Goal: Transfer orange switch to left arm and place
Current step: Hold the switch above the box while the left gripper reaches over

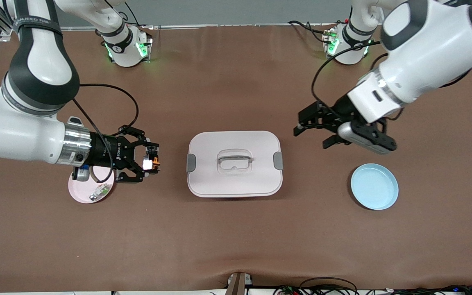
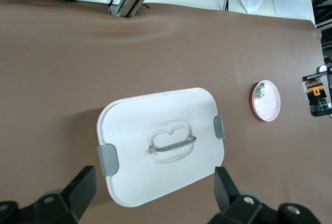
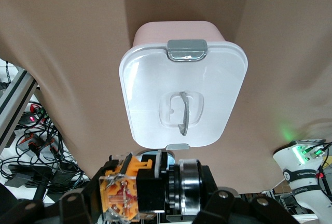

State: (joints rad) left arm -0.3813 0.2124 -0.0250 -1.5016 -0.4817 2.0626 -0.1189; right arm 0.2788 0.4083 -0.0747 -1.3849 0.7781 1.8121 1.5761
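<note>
My right gripper (image 1: 148, 160) is shut on the orange switch (image 1: 154, 163) and holds it in the air between the pink plate (image 1: 81, 196) and the box (image 1: 234, 164). In the right wrist view the switch (image 3: 122, 190) has a clear orange body, a black middle and a silver ring, and it sits between the jaws with the box (image 3: 184, 99) ahead of it. My left gripper (image 1: 301, 125) is open and empty, up in the air between the box and the blue plate (image 1: 374, 186). In the left wrist view its fingers (image 2: 83, 187) stand wide apart, with the box (image 2: 161, 141) showing between them.
A small greenish-white and silver part (image 1: 100, 191) lies on the pink plate. The blue plate is bare, toward the left arm's end of the table. The box stands closed mid-table, its grey latches (image 1: 277, 160) at both ends. Cables run along the table's near edge.
</note>
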